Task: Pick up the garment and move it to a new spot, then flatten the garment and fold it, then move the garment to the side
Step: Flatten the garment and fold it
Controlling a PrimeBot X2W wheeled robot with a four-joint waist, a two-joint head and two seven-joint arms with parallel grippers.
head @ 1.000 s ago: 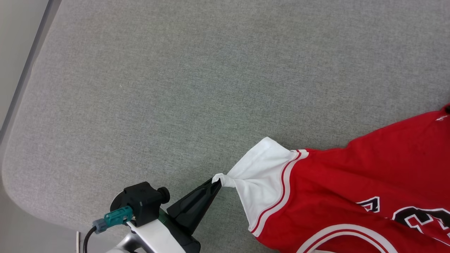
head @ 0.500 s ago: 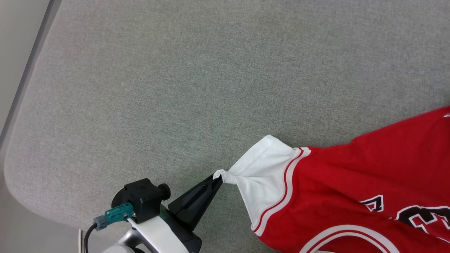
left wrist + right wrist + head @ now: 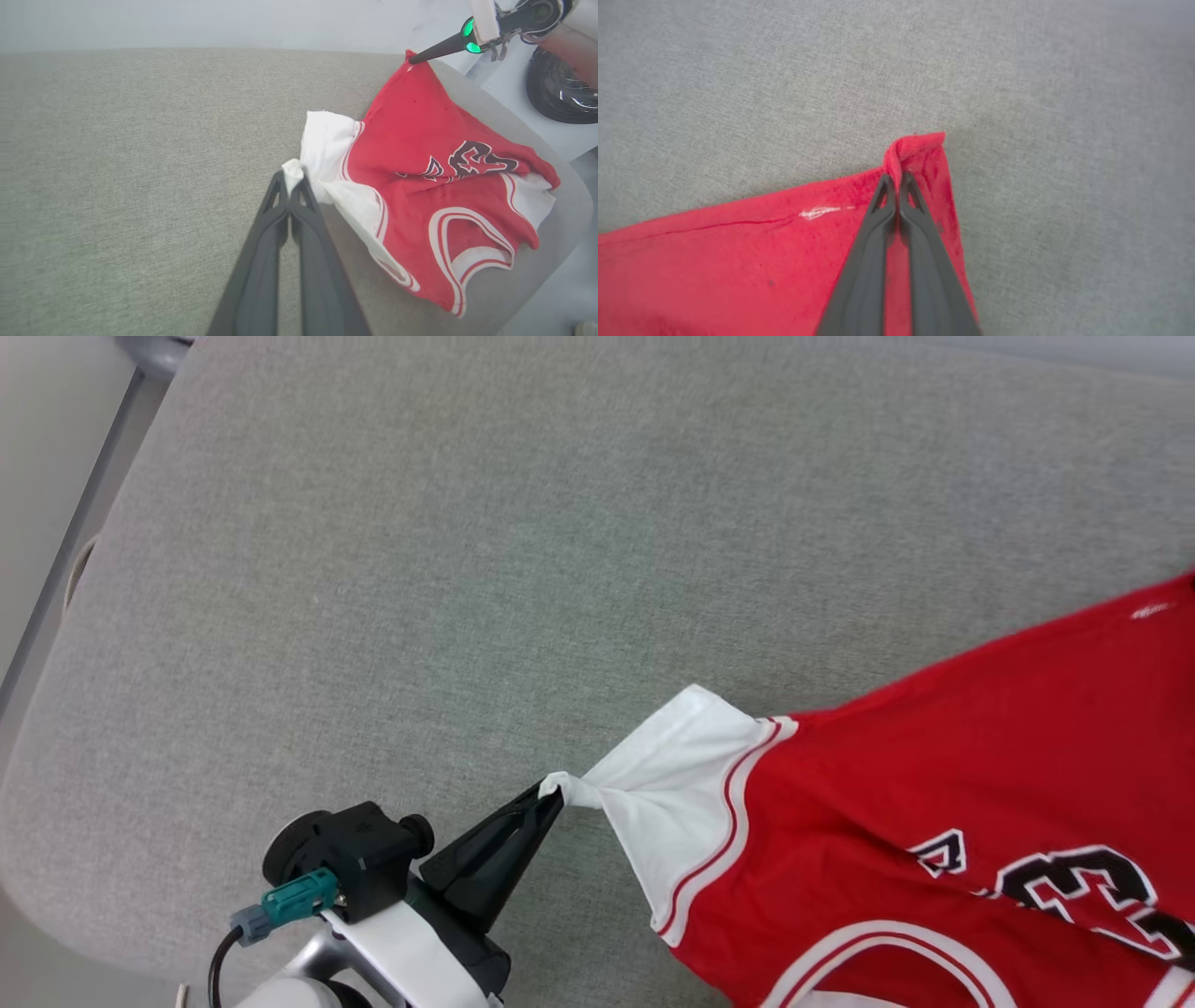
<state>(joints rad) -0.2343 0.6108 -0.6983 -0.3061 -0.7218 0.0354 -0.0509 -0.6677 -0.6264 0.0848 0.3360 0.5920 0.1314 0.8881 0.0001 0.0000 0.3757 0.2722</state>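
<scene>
Black fingers of my left gripper (image 3: pixel 551 791) are pinched shut on the twisted tip of the white sleeve (image 3: pixel 667 784). My right gripper (image 3: pixel 896 176) is clamped on a red corner of the shirt (image 3: pixel 934 775), at its far edge. The shirt lies rumpled toward the right end of the grey padded table (image 3: pixel 467 569), stretched between my two grips. To spread it well, I judge I should draw both grips apart evenly and low, holding the cloth taut without jerking. The sleeve pinch is small and could slip.
</scene>
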